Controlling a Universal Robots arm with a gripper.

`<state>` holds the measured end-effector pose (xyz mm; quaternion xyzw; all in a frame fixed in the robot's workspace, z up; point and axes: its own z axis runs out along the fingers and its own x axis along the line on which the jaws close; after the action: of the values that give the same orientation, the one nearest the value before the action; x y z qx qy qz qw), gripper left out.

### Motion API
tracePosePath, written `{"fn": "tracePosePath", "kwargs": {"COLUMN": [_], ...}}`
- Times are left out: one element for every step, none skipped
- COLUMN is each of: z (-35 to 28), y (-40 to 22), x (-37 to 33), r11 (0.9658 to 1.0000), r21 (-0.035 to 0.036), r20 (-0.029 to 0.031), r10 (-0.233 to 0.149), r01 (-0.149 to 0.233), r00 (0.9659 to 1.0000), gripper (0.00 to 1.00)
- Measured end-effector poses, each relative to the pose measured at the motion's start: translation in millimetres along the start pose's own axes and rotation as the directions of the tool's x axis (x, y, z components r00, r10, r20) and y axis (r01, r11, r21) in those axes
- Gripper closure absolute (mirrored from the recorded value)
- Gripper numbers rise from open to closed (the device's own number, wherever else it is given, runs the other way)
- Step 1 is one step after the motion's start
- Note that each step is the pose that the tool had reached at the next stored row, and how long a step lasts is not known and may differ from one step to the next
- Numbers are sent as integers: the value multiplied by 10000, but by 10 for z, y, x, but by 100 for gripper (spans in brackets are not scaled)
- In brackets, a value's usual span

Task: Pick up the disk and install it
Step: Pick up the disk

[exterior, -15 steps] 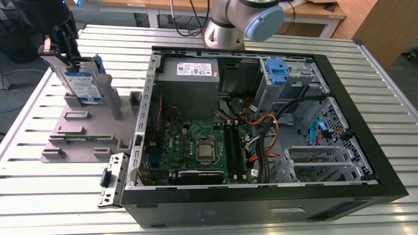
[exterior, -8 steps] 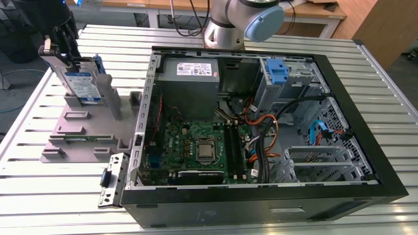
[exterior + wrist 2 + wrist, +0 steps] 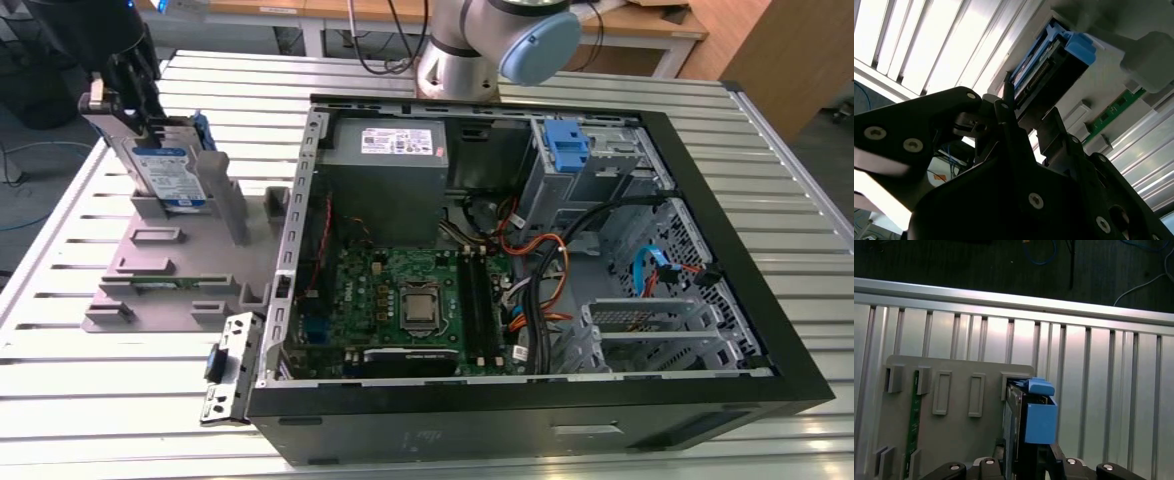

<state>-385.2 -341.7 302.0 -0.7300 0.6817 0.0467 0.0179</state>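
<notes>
1. Got the disk standing on edge in a grey holder, upper left of the exterior view, on the slatted surface. Not in the open PC case yet.
2. Seeing the gripper right over the disk's top edge, with the fingers apart and straddling the disk's black end in both wrist views. Can't tell whether they're touching it.
3. Room-wise: bare surface past the holder toward the exterior view's left, the case's side wall just beside the holder on the other side, open air above.
4. Inside the case: spotting a bare blue bracket in a drive bay toward the upper right, near a grey power supply.
5. Labels: white-and-blue on the disk, white on the power supply. Can't make out the wording on either.
6. Hidden bits: lower end of the disk sunk in the holder slot, arm cut off by the top edge of the exterior view, a green circuit strip half tucked into the holder.
</notes>
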Motion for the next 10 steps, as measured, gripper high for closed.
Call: {"fn": "tracePosePath", "kwargs": {"z": [0,0,0,0,0,0,0,0,0,0], "y": [0,0,0,0,0,0,0,0,-1,-1], "x": [0,0,0,0,-1,-1,-2,-5,-8,-8], "r11": [10000,10000,10000,10000,10000,10000,10000,10000,10000,10000], "r21": [0,-1,-2,-3,-4,-4,-5,-5,-5,-5], "r20": [-14,-29,-37,-47,-58,-64,-63,-64,-64,-64], "r10": [1,1,1,2,3,3,3,4,3,3], "r01": [-1,-1,-1,-2,-3,-3,-3,-4,-3,-3], "r00": [10000,10000,10000,10000,10000,10000,10000,10000,10000,10000], "gripper": [55,55,55,55,55,55,55,55,55,55]}}
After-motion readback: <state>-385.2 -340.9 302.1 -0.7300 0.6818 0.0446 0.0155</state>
